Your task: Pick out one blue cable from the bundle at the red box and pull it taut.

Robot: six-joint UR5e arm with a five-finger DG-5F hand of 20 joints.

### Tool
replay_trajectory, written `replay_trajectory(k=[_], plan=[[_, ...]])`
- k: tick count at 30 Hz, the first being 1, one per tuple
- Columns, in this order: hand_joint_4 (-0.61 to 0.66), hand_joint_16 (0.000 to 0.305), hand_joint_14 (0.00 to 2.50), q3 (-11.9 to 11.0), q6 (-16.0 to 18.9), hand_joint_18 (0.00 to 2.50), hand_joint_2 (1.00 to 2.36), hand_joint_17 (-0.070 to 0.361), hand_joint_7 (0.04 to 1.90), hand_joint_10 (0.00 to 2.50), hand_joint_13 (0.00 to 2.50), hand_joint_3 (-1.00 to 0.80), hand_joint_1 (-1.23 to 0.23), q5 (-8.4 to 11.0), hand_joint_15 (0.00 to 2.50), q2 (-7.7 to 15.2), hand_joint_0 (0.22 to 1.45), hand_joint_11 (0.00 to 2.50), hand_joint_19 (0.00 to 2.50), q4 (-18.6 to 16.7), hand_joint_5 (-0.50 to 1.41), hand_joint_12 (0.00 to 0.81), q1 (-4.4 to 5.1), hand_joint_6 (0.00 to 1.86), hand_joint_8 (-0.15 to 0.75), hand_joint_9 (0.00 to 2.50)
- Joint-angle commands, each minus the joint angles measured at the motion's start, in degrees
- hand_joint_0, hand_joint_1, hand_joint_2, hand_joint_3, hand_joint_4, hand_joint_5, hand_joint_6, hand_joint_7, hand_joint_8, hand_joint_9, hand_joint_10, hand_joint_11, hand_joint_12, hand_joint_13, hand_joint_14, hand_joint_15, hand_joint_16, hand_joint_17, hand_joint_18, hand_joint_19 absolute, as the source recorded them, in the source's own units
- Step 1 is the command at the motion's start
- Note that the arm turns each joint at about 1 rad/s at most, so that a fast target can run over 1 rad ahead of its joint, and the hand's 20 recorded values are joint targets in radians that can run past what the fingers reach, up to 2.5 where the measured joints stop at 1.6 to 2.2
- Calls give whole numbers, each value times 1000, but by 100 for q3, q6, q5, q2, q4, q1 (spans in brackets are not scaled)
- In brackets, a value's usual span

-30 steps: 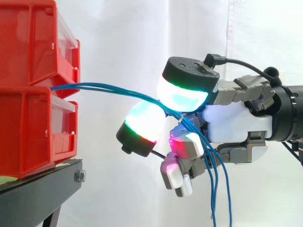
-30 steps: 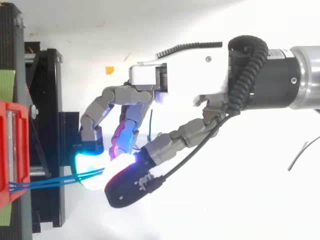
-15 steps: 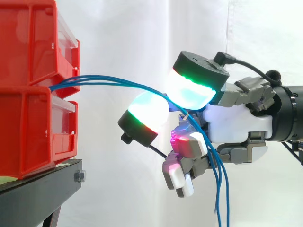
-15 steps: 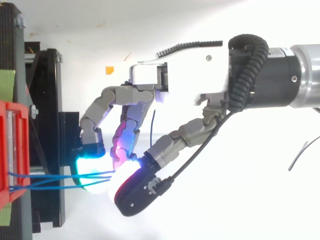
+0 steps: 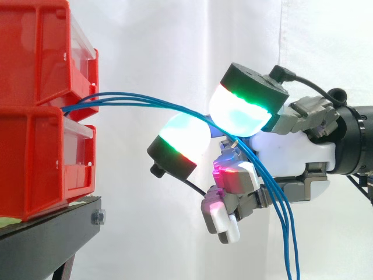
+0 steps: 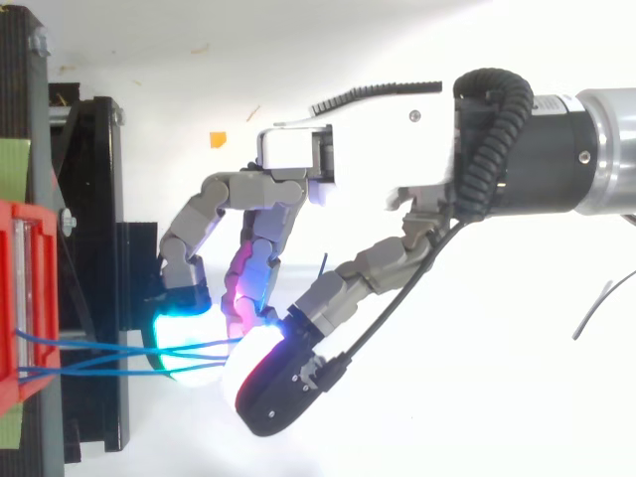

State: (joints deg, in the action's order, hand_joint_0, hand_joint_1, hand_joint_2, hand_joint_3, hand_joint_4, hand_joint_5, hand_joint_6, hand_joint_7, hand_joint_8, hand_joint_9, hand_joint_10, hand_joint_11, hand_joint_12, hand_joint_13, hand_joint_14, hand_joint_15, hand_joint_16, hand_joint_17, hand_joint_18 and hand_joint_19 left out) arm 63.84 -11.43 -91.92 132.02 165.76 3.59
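I see blue cables coming out between the stacked red boxes at the left edge, arching slack to frame centre, then hanging down at lower right. Hand at right is curled loosely round them all, not clamped tight

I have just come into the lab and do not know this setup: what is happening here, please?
A robot hand is working at the blue cables that come out between the stacked red bins. Three cables arc across from the bins, pass together between the hand's curled fingers, and then hang down beside the palm. None is separated from the others, and all of them sag in a curve, so nothing is pulled taut yet.
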Motion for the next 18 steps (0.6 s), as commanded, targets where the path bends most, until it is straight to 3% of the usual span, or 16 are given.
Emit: replay_trajectory(k=[1, 8, 12, 18], plan=[[-131, 48, 21, 6, -8, 764, 1000, 107, 788, 31, 1005, -500, -842, -1, 490, 8, 687, 789, 798, 0, -112, 326, 1, 960, 255, 1258], [-110, 48, 20, 6, -17, 792, 1004, 108, 823, 31, 1049, -456, -844, 8, 482, -1, 688, 799, 807, -17, -94, 325, 1, 960, 266, 1349], [-29, 51, 20, -3, -8, 776, 1010, 114, 790, 29, 1052, -380, -745, 8, 490, 8, 612, 788, 850, 0, -97, 347, 1, 944, 269, 1332], [-9, 52, 20, 6, 0, 750, 1009, 116, 793, 28, 1030, -390, -600, 8, 496, -1, 582, 770, 888, 0, -103, 358, 1, 926, 281, 1293]])
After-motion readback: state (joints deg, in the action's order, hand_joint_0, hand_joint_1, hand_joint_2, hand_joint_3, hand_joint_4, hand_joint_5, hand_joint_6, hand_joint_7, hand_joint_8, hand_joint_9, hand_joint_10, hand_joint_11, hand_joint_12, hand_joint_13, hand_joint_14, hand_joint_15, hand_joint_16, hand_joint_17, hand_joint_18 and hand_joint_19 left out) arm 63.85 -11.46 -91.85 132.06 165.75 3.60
